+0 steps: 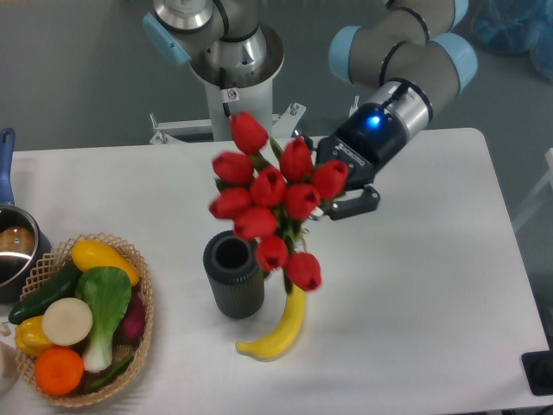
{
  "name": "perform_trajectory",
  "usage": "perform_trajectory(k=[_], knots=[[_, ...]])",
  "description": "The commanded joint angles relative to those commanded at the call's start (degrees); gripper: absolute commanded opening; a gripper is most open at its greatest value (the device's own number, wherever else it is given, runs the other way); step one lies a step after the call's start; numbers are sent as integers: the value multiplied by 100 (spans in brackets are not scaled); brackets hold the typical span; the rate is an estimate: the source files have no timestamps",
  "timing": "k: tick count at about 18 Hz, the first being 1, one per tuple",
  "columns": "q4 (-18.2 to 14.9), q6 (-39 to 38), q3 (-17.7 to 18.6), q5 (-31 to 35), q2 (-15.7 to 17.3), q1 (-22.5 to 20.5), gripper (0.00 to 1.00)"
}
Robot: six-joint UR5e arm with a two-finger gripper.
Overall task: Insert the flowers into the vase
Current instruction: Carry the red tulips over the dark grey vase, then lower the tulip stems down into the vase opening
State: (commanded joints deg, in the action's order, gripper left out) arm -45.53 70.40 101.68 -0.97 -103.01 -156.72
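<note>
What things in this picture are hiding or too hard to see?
- Tool: its fingertips sit behind the bunch of red tulips, so the grip on the stems is hidden.
- Tulip stems: covered by the flower heads.
- Dark ribbed cylinder vase: its inside is only shadow.
- Yellow banana: its top end is behind the lowest tulip.
- Metal pot with blue handle: cut off by the left edge.

Matt ribbed vase [233,274]; woven wicker basket [138,285].
</note>
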Motion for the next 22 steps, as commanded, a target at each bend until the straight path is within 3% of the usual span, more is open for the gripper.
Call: perform_trajectory(k=[5, 10, 22], knots=[[0, 9, 431, -35, 202, 123, 28], [-9, 17, 572, -35, 194, 247, 28], [-9, 185, 396, -35, -158, 352, 28]])
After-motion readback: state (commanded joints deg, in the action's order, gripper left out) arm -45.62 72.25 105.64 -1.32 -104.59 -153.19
